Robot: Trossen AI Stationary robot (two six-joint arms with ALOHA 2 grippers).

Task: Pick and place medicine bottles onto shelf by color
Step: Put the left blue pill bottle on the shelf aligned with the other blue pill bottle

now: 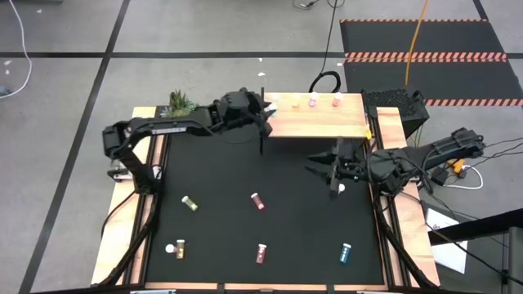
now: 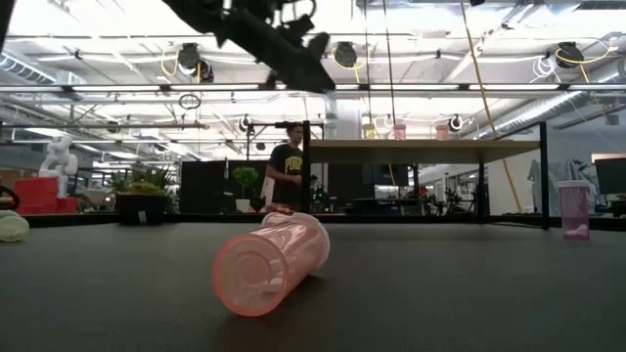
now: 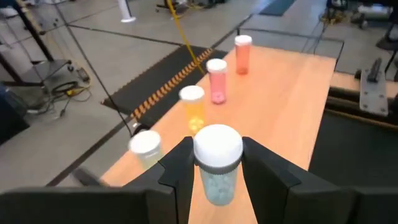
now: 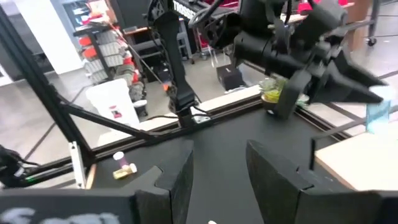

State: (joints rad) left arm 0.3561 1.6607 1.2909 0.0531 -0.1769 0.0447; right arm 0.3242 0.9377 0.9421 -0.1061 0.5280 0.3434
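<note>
My left gripper is at the left end of the pale wood shelf, shut on a pale teal medicine bottle with a white cap. Past it on the shelf stand a white bottle, a yellow one, a pink one and a red one, in a row along the far edge. My right gripper is open over the black table in front of the shelf, with nothing between its fingers; a small white-capped thing lies just by it. My left gripper pinches the teal bottle between its two fingers, which sit at either side of the white cap and upper body. The bottle stands upright in the hold over the shelf's left end. Whether its base touches the shelf, I cannot tell.
More bottles lie on the black table: yellow, dark red, yellow with a standing white-capped purple bottle beside it, dark red, teal. A pink bottle lies on its side close to the low camera. A potted plant stands at the far left corner.
</note>
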